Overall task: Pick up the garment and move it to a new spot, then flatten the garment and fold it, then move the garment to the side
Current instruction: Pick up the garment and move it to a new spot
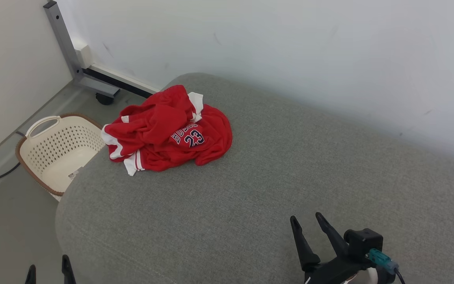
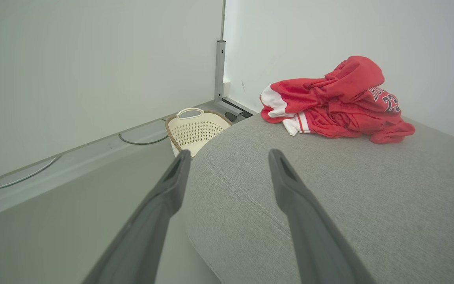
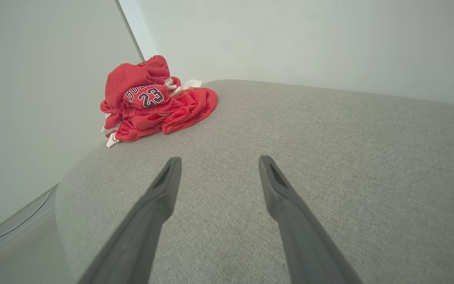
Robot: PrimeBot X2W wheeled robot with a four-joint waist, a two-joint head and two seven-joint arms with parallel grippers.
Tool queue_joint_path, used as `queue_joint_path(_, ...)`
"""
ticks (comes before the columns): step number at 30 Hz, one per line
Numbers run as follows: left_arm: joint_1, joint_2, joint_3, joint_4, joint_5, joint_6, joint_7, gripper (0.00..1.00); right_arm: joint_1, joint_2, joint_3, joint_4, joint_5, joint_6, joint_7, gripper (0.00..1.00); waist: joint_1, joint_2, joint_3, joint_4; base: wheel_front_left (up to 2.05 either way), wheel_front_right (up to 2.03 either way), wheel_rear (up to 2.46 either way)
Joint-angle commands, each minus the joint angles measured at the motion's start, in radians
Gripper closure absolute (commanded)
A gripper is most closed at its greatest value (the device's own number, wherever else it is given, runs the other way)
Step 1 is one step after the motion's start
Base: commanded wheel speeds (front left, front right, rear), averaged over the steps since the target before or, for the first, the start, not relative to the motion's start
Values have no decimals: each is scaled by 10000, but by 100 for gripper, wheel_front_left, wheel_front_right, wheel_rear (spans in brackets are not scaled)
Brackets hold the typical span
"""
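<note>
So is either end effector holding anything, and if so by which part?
Nothing is held. The left end effector and right end effector are both open, well short of the jersey.

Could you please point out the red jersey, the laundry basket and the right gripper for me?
red jersey (image 1: 168,132), head view, crumpled red fabric beside the number.
laundry basket (image 1: 73,138), head view, perforated inner wall.
right gripper (image 1: 306,217), head view, midway between its open fingertips.
</note>
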Motion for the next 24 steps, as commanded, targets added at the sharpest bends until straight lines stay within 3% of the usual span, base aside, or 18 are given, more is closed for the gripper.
queue_joint_path(1,182,-27,36,-30,18,59,-61,0,-53,-20,33,25,27,33,-29,0,-1,-2,49,47,0,0,0)
queue_joint_path(9,98,-113,-122,-64,-97,-42,-85,0,-67,-21,172,273,85,33,-156,0,-1,-2,-14,-1,0,0,0)
queue_joint_path(14,-632,-11,-433,204,-365,-650,162,0,104,-23,-29,264,-95,33,-131,0,-1,-2,18,9,0,0,0)
queue_joint_path(17,-1767,270,-917,697,20,-816,752,0,268,-18,-170,170,-280,33,-40,0,-1,-2,96,37,0,0,0)
queue_joint_path(24,-5303,300,-2158,2918,118,-1455,2783,0,869,-18,-503,-626,-637,33,277,0,-1,-2,404,-259,0,0,0)
